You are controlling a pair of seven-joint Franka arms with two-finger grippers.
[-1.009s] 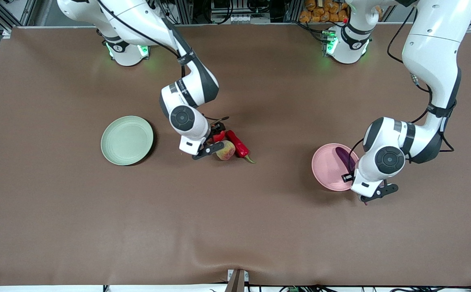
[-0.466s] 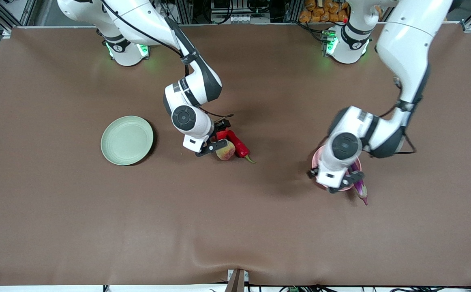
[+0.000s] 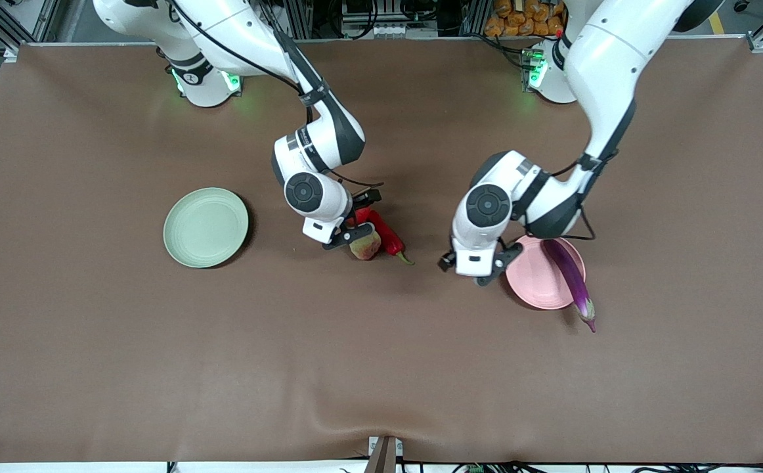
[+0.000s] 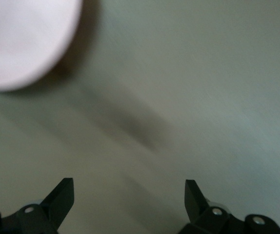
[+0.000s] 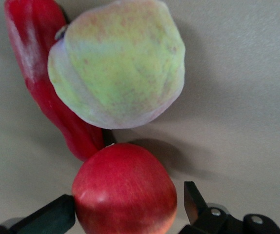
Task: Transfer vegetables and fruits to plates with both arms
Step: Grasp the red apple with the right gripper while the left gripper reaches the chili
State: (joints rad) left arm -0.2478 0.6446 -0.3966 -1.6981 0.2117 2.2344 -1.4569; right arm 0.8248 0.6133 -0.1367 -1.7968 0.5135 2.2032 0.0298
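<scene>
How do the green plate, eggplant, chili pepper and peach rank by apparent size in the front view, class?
1. green plate
2. eggplant, long but slender
3. chili pepper, partly hidden by the right gripper
4. peach, also partly hidden, so 3 and 4 are uncertain

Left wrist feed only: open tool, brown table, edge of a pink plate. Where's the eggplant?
Observer: The eggplant lies across the pink plate, with its stem end hanging past the rim on the side nearer the front camera.
Operator: Where's my tool relative to the rest of the produce?
Observer: The left tool is over the table, between the pink plate and the chili.
Operator: Right arm?
Observer: The right tool is open and sits around the red fruit, which is right beside the peach and the chili.
</scene>
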